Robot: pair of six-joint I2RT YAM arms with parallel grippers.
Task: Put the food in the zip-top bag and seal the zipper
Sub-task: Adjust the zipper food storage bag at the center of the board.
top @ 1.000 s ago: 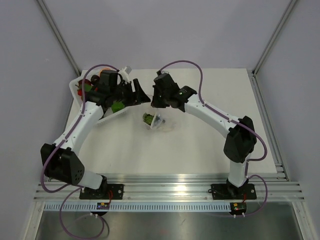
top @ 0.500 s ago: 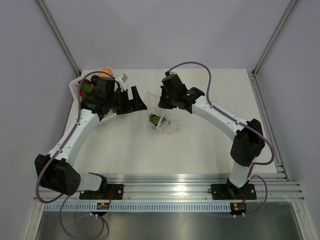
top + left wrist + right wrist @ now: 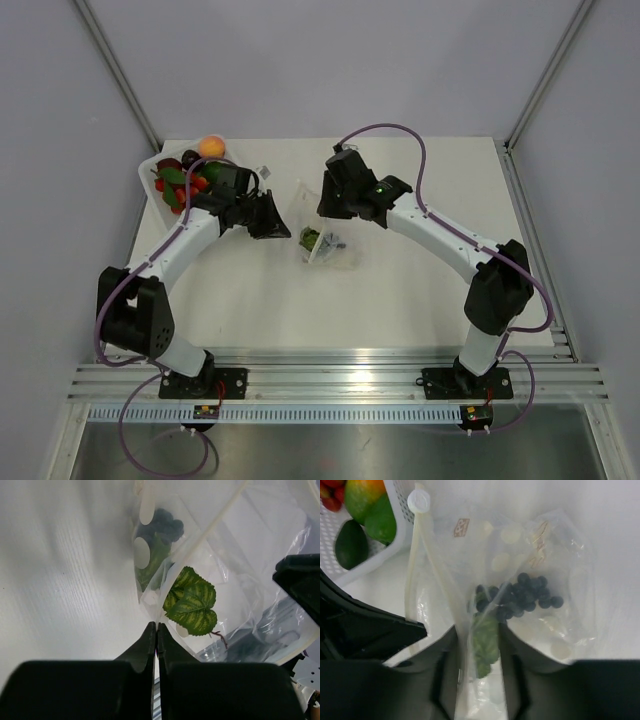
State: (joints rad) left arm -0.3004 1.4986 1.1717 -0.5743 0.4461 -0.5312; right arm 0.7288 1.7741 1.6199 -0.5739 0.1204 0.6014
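Right wrist view, crinkly clear bag holding dark grapes, green leaf, right tool slightly parted astride it, left tool closed.

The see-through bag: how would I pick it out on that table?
On the white table, look right of the white tray of loose fruit. The see-through bag lies there, crinkly. Only it is transparent, with dark berries and a green leaf inside.

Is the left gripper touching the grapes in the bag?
Apart. The left wrist view shows a clear gap between the shut left gripper and the grapes.
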